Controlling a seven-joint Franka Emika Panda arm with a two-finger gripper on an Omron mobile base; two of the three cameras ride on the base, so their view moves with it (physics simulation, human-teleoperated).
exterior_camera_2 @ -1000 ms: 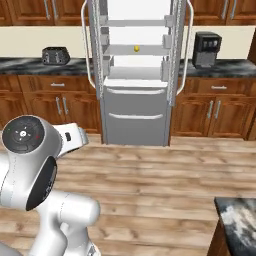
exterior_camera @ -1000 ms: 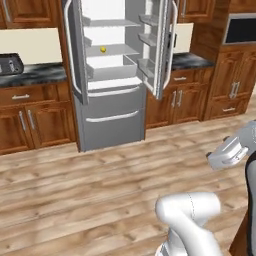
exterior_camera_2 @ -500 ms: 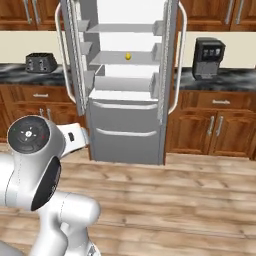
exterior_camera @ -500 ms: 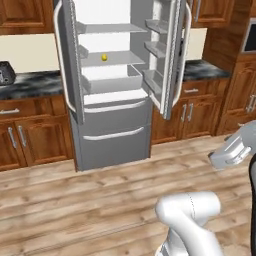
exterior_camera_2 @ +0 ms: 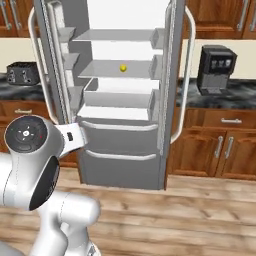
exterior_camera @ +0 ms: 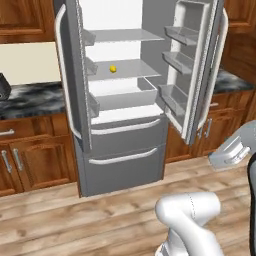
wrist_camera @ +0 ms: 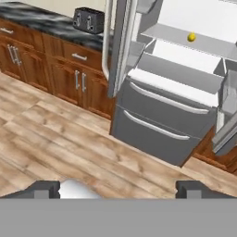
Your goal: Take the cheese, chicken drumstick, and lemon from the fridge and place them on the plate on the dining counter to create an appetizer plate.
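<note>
Grey steel fills the middle of your forward views: the fridge (exterior_camera: 120, 145) stands with both upper doors swung wide, white interior and glass shelves exposed, two pull-out drawers shut below. You can see the lemon (exterior_camera: 113, 69) sitting alone on the middle shelf, toward the left of that shelf in the left base view and near its centre in the right base view (exterior_camera_2: 123, 67). From the hand view the same lemon (wrist_camera: 191, 37) sits far up at the upper right, well away from the gripper (wrist_camera: 118, 189), whose two dark fingertips stand spread wide apart with nothing between them. The hand looks down over wooden floor planks (wrist_camera: 55, 139) toward the fridge's lower drawers.

To the left of the fridge you have brown wooden cabinets (exterior_camera_2: 25, 120) under a dark marbled wall counter, with a black toaster (exterior_camera_2: 22, 73) on it. To the right, a black coffee machine (exterior_camera_2: 216, 69) stands on the same kind of counter. Your arm's white elbow (exterior_camera_2: 32, 155) sits near in the lower left of the right base view, well short of the fridge.
</note>
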